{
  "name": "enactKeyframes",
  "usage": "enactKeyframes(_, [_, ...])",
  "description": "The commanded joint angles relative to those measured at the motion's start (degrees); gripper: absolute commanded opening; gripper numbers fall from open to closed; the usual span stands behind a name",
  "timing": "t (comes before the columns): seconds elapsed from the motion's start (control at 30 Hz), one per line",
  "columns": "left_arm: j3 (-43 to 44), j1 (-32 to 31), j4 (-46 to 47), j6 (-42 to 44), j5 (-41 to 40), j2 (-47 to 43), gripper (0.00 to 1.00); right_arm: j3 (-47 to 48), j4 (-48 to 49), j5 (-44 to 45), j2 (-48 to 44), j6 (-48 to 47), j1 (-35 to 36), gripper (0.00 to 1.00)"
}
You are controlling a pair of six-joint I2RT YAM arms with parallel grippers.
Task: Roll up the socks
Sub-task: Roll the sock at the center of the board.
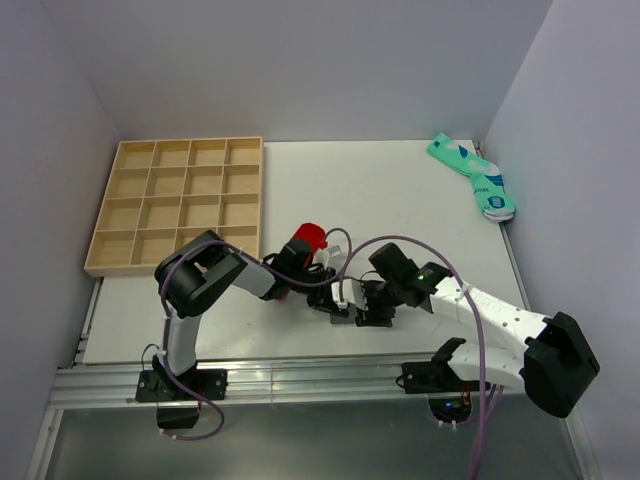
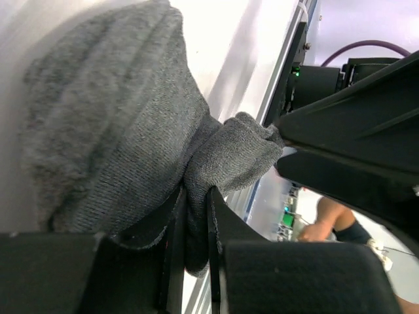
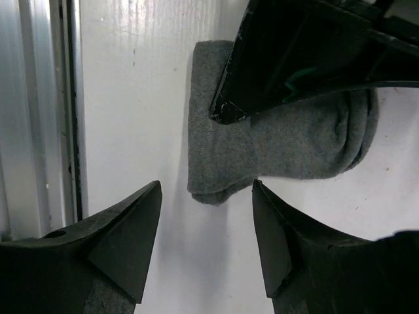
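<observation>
The dark grey sock (image 3: 288, 140) lies folded and bunched on the white table near its front edge. My left gripper (image 2: 195, 199) is shut on a pinched fold of the grey sock (image 2: 111, 124). From the right wrist view, the left gripper's black finger (image 3: 294, 59) covers the sock's upper part. My right gripper (image 3: 206, 190) is open, its tips just short of the sock's near end, with bare table between them. Both grippers meet at the table's front middle, left gripper (image 1: 335, 298) beside right gripper (image 1: 368, 312). The red sock (image 1: 305, 240) lies just behind the left wrist.
A wooden tray with compartments (image 1: 175, 205) sits at the back left. Mint-green patterned socks (image 1: 475, 178) lie at the back right corner. The aluminium rail (image 3: 39, 98) of the table's front edge runs close beside the grey sock.
</observation>
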Motion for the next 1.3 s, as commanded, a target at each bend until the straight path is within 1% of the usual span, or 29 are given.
enactKeyframes(0.0, [0.21,0.8,-6.43,0.78,0.24,2.31,0.0,-1.88,6.4,4.07,1.61,-0.97,1.8,0.65])
enactKeyframes(0.13, [1.35,0.97,-7.75,1.22,0.33,3.36,0.0,-2.68,9.13,4.61,3.2,-0.54,3.03,0.65])
enactKeyframes(0.33, [1.62,1.33,-7.05,0.96,1.03,4.15,0.0,-3.73,12.91,6.28,5.92,0.87,4.96,0.64])
enactKeyframes(0.57, [2.06,1.5,-7.23,1.14,-0.37,3.54,0.0,-2.5,15.73,5.66,10.58,3.68,5.14,0.59])
enactKeyframes(0.67, [1.88,1.5,-7.05,0.87,-2.29,2.58,0.0,-1.19,15.91,5.23,12.6,5.26,4.96,0.47])
enactKeyframes(0.7, [1.79,1.5,-7.57,0.96,-3.26,2.14,0.0,-0.75,15.56,4.79,13.56,5.53,5.05,0.41])
enactKeyframes(0.77, [1.79,1.5,-8.28,1.66,-5.63,0.73,0.02,0.48,14.33,4.44,14.44,6.58,4.79,0.33])
enactKeyframes(0.8, [1.53,1.5,-8.28,1.66,-6.69,0.21,0.04,1.01,13.8,3.65,15.14,6.85,4.26,0.26])
enactKeyframes(0.87, [1.27,1.41,-8.63,2.01,-8.45,-1.55,0.08,2.24,10.29,2.07,16.2,6.32,3.39,0.23])
enactKeyframes(0.9, [1.09,1.24,-8.72,2.1,-11.15,-2.25,0.13,3.9,8.89,1.19,17.6,6.06,2.86,0.2])
enactKeyframes(0.93, [0.92,1.24,-8.9,2.36,-12.23,-3.57,0.15,4.7,6.26,-0.3,18.48,5.62,1.72,0.19])
enactKeyframes(0.97, [0.65,1.15,-8.55,2.54,-14.41,-4.19,0.21,5.92,5.37,-0.75,19.88,5.44,1.1,0.17])
enactKeyframes(1.07, [0.47,0.89,-8.72,2.72,-18.2,-6.56,0.25,7.08,3.43,-1.1,21.65,5.27,-0.83,0.17])
enactKeyframes(1.1, [-0.13,0.89,-8.37,2.8,-20.13,-7.26,0.29,7.17,3.08,-1.1,21.83,5.27,-1.19,0.17])
enactKeyframes(1.27, [-2.42,0.89,-6.53,2.89,-26.46,-12.45,0.32,8.66,0.0,-2.07,23.67,5.0,-3.38,0.17])
